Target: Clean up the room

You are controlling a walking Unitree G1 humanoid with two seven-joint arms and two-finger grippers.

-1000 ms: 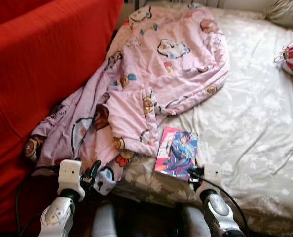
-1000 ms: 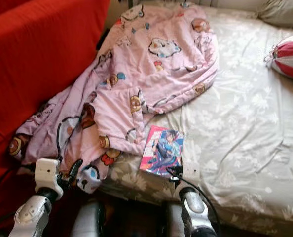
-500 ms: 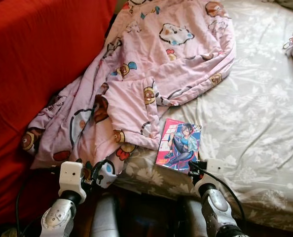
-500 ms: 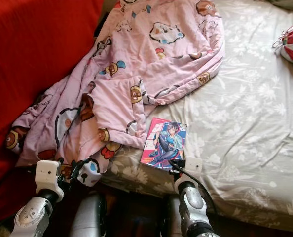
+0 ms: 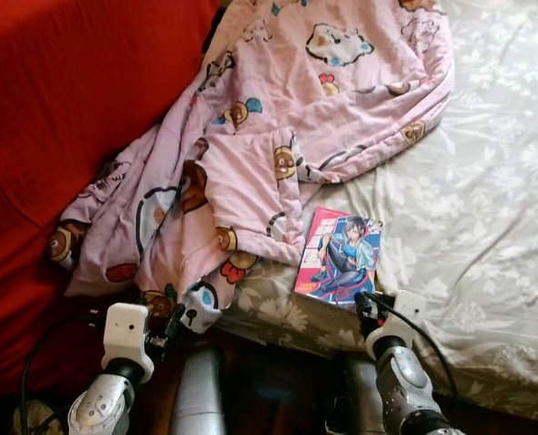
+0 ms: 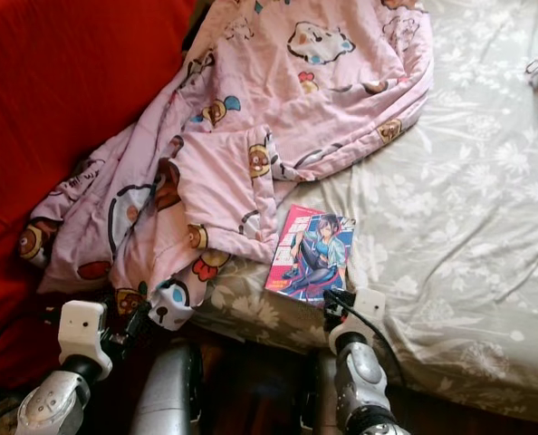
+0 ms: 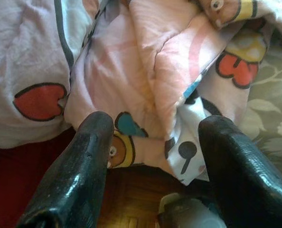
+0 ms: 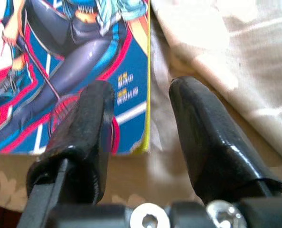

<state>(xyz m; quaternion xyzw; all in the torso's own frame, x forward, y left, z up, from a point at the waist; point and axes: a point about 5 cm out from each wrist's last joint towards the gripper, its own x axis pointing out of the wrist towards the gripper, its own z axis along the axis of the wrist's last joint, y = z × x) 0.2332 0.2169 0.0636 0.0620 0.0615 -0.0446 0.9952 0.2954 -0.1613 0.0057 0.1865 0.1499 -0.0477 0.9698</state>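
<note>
right gripper (image 8: 141,123) spread open, empty, over the comic book (image 5: 335,256) corner at lower centre; left gripper (image 7: 155,156) open at the pink blanket (image 5: 278,118) edge, lower left.

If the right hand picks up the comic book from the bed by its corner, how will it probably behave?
The comic book looks thin and flat, so it is probably light and may bend or droop if held by one corner. Its cover shines in the right wrist view, so the fingers of the open right hand might slip. Lying flat on the soft bedsheet, its edge may be hard to get under.
</note>
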